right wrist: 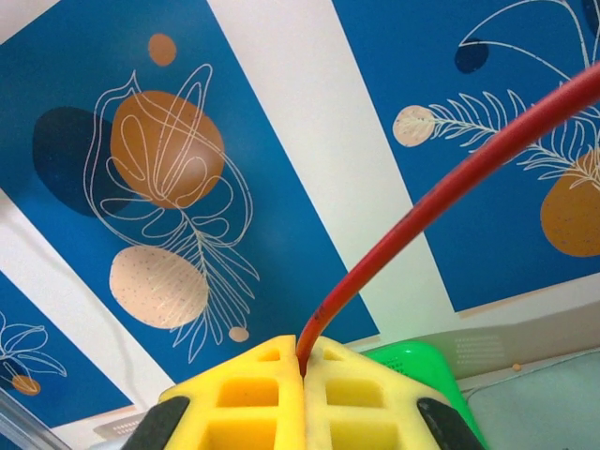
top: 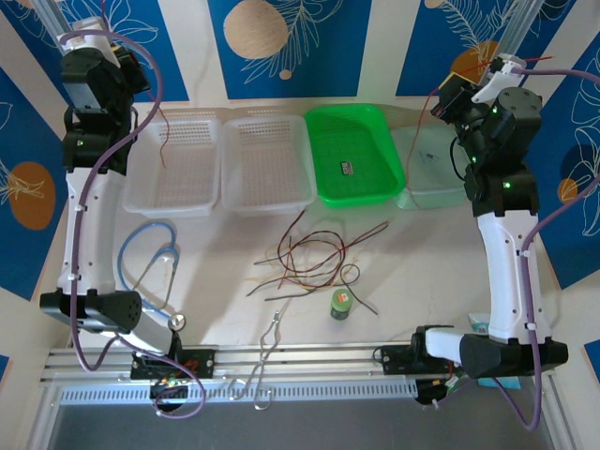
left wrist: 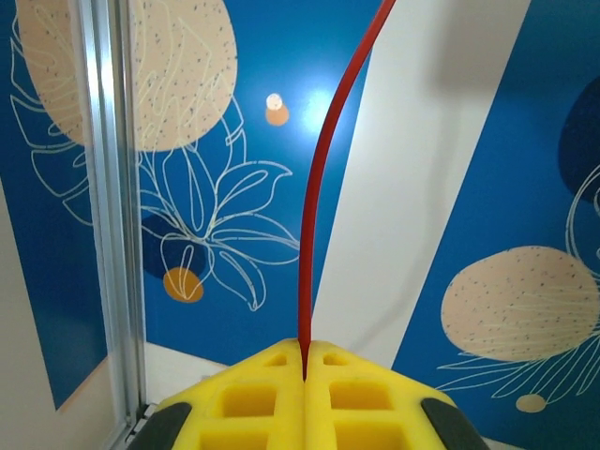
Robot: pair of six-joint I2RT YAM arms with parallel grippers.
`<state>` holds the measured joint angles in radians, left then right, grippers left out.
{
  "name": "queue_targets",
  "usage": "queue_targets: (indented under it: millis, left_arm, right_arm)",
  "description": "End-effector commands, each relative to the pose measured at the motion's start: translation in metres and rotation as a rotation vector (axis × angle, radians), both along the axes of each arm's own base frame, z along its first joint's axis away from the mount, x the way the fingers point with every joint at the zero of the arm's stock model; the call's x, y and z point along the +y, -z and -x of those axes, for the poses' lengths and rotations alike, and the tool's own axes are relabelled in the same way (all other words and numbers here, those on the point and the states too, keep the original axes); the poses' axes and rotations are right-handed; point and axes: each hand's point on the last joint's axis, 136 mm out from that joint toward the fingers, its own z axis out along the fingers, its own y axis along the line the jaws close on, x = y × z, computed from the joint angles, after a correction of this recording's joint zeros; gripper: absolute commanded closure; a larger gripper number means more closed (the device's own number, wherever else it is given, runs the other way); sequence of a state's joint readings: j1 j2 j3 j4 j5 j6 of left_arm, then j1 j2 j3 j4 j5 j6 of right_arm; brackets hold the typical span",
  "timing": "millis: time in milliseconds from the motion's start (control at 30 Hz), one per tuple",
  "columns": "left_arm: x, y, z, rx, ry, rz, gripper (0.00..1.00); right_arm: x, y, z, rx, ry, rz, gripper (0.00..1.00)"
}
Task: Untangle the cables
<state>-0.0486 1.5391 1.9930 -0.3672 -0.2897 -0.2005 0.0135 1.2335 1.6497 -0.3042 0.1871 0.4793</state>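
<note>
A loose tangle of thin red, black and tan cables [top: 314, 258] lies on the table in front of the trays. Both arms are raised high at the back corners. My left gripper [left wrist: 304, 361] is shut on a red cable [left wrist: 314, 187] that rises straight out from between its yellow fingers [left wrist: 253, 398]. In the top view a red strand [top: 161, 136] hangs beside the left arm over the leftmost clear tray [top: 178, 202]. My right gripper [right wrist: 302, 354] is shut on another red cable [right wrist: 422, 211], which curves up to the right. A thin strand [top: 422, 127] droops below the right wrist.
Two clear trays, a green tray [top: 323, 183] and a pale tray [top: 412, 197] line the back. A light-blue stethoscope [top: 150, 253] lies at the left. A small green bottle [top: 341, 304] and metal tongs [top: 267, 352] sit near the front.
</note>
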Motion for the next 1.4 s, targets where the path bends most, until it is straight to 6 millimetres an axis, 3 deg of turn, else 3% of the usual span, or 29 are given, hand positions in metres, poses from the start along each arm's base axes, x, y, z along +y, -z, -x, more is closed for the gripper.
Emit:
queue_targets:
  millis: [0,133,267,433,633,700,900,1033,1367]
  left_arm:
    - [0.007,0.067,-0.018,0.163,-0.022,0.006,1.00]
    - [0.009,0.169,-0.038,0.274,-0.037,0.015,1.00]
    - [0.006,0.261,-0.040,0.512,-0.008,0.124,1.00]
    - [-0.001,0.324,-0.032,0.707,0.021,0.275,1.00]
    - [0.018,0.386,-0.033,0.860,-0.019,0.491,1.00]
    - [0.026,0.392,-0.041,0.849,-0.020,0.530,1.00]
    - [0.045,0.380,-0.056,0.797,-0.088,0.487,1.00]
    - [0.066,0.372,-0.058,0.661,-0.195,0.486,1.00]
    - [0.090,0.295,-0.048,0.362,-0.317,0.376,1.00]
  right_arm:
    - [0.007,-0.022,0.012,-0.056,-0.042,-0.003,1.00]
    - [0.015,-0.007,0.011,-0.036,-0.089,-0.060,1.00]
    - [0.022,0.003,0.012,-0.004,-0.122,-0.073,1.00]
    - [0.027,0.013,0.012,0.026,-0.141,-0.081,1.00]
    - [0.035,0.017,0.011,0.039,-0.169,-0.090,1.00]
    - [0.036,0.015,0.012,0.038,-0.172,-0.080,1.00]
    - [0.038,0.018,0.016,0.054,-0.177,-0.067,1.00]
    - [0.038,0.018,0.020,0.054,-0.182,-0.064,1.00]
    - [0.038,0.020,0.022,0.066,-0.184,-0.045,1.00]
